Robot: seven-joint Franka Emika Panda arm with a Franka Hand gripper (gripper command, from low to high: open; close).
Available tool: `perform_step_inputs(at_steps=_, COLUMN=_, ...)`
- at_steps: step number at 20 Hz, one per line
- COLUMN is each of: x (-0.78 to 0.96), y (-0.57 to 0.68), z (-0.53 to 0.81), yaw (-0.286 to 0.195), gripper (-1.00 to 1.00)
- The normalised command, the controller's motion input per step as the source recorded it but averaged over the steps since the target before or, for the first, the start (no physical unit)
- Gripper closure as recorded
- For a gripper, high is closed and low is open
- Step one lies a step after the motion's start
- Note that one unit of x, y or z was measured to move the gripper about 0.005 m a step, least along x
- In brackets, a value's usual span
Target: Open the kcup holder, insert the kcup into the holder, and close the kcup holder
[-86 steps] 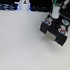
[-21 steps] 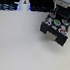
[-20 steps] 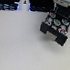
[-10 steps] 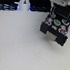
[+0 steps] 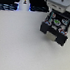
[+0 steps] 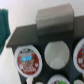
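Observation:
The kcup holder (image 5: 56, 28) is a black box at the exterior view's right, with round pod slots showing on top. A small green spot (image 5: 57, 20) among the slots may be the kcup; it is too blurred to be sure. My gripper (image 5: 56, 15) hangs right over the holder's top, its jaws lost in the blur. In the wrist view the holder (image 6: 30, 37) fills the picture: a grey panel (image 6: 52, 20), two red-labelled pods (image 6: 26, 59) and a white round slot (image 6: 56, 54) between them. One of my fingers shows at the left edge there.
A tall white bottle-shaped object (image 5: 25, 0) with a dark mark stands at the back, on the exterior view's left. Dark equipment (image 5: 6, 7) lines the back left edge. The white table (image 5: 21, 46) spreads in front of the holder. My teal finger (image 6: 4, 22) shows at the wrist view's edge.
The arm has stayed over the holder, shifting only slightly over the last second. The holder and the bottle have not moved.

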Motion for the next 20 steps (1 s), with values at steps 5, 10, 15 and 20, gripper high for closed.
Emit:
perform_step_inputs(at_steps=5, x=0.36, y=0.01, z=-0.17, yaw=0.052, gripper=-1.00)
perform_step_inputs(at_steps=10, x=-0.01, y=0.16, z=-0.30, yaw=0.174, gripper=-1.00)
perform_step_inputs(at_steps=15, x=-0.07, y=0.18, z=-0.29, yaw=0.244, gripper=-1.00)
perform_step_inputs(at_steps=20, x=-0.36, y=0.25, z=-0.20, yaw=0.194, gripper=-1.00)
